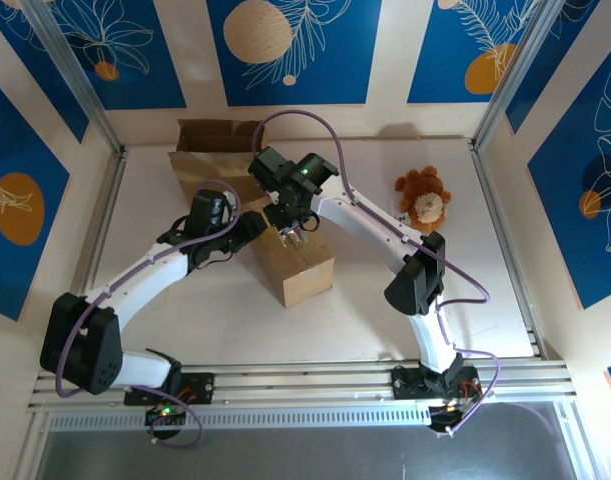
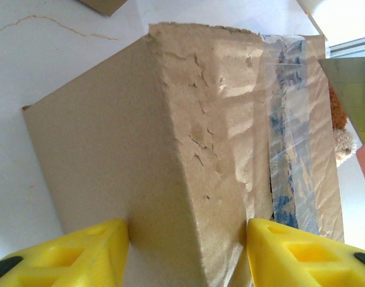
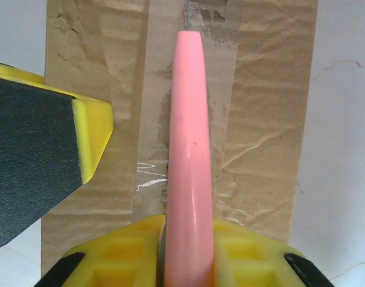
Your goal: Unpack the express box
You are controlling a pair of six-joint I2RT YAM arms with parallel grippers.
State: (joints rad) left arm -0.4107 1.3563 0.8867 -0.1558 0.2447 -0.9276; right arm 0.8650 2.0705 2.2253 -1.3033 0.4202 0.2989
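top external: left hand [image 1: 253, 233] closes on the box [image 1: 303, 272]; right hand [image 1: 290, 232], angled down, pinches a pink tool [image 3: 188, 149].

Noted plain kraft brown on the cardboard box [image 1: 303, 270], scuffed paler along its torn edges. Found clear tape [image 2: 288, 119] on its top face, printed with dark blue marks. Recorded bright yellow on the fingers [image 2: 86, 254] of the left gripper [image 2: 187, 236] and on those of the right gripper [image 3: 190, 224]. Logged smooth, even pink on the tool [image 3: 190, 137]. Also logged white tabletop [image 1: 185, 320], tan-and-brown plush toy [image 1: 422, 197], and blue wall panels [image 1: 335, 80] with white leaf outlines and orange and tan discs.
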